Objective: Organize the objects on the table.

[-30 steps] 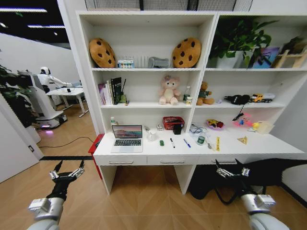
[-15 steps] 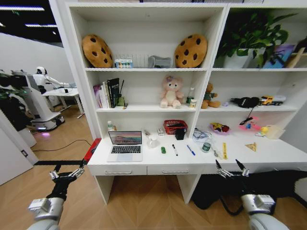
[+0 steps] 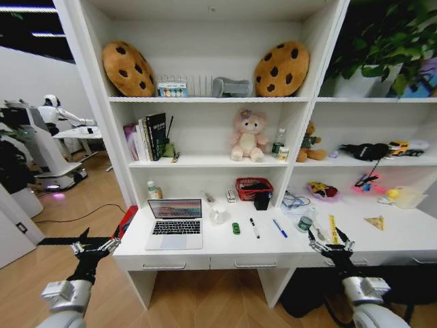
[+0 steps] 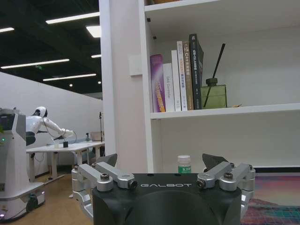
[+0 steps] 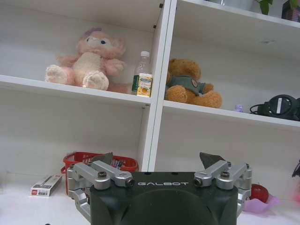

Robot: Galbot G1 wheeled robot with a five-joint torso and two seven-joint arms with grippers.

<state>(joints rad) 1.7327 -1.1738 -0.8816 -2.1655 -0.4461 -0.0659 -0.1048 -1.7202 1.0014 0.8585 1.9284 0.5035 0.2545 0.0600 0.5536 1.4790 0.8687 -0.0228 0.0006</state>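
The long white table point(image 3: 212, 244) stands in front of me under tall white shelving. On it lie a silver laptop point(image 3: 175, 225) with its lid up, a tiny green toy point(image 3: 235, 228), a black pen point(image 3: 254, 227) and a blue pen point(image 3: 280, 228). My left gripper point(image 3: 95, 244) hangs open and empty just off the desk's left corner, above the top. My right gripper point(image 3: 330, 240) is open and empty at the desk's front edge on the right. The wrist views show both sets of fingers spread: left gripper point(image 4: 161, 161), right gripper point(image 5: 158, 158).
At the back of the desk sit a red basket point(image 3: 254, 188), a black cup point(image 3: 262, 200), a white cup point(image 3: 218, 214) and a small bottle point(image 3: 154, 190). A jar point(image 3: 305, 221) and a yellow ruler point(image 3: 332, 229) lie near my right gripper. Another robot point(image 3: 41, 137) stands far left.
The whole picture has shifted: the camera has come closer to the desk, which now looks larger and nearer. Both grippers stay open and empty, held above desk height as before.
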